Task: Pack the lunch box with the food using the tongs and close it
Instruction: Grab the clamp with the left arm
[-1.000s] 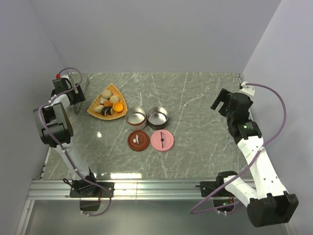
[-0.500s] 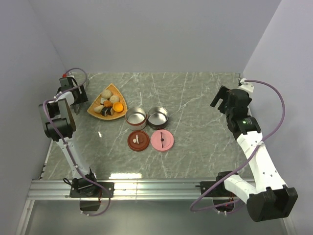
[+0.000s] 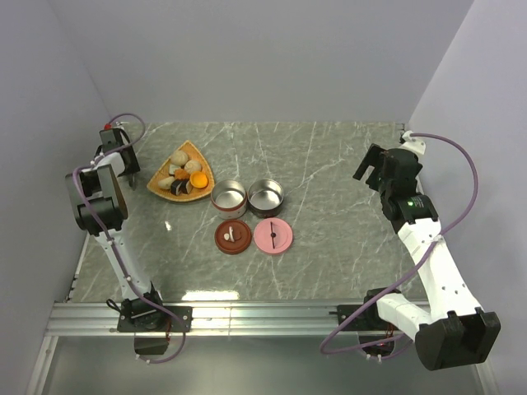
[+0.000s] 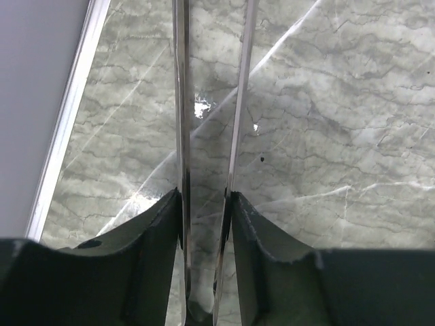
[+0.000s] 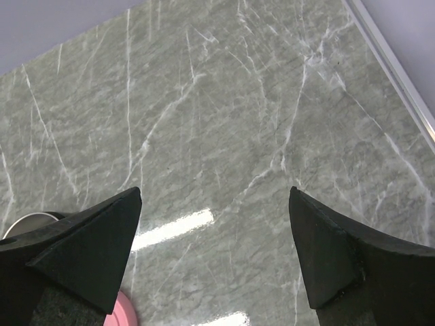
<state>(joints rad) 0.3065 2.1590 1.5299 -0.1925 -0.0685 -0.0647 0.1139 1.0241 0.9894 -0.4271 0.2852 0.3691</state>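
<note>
we see our left hand [image 4: 206, 197] pinching the tongs [image 4: 180, 81], right hand [image 5: 215, 227] spread wide above the marble bench [image 5: 224, 102]

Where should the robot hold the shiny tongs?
Come from the joined end, one finger on each arm's outer side, as the left gripper grips the tongs: the two arms run side by side, so squeezing should close the tips.
</note>
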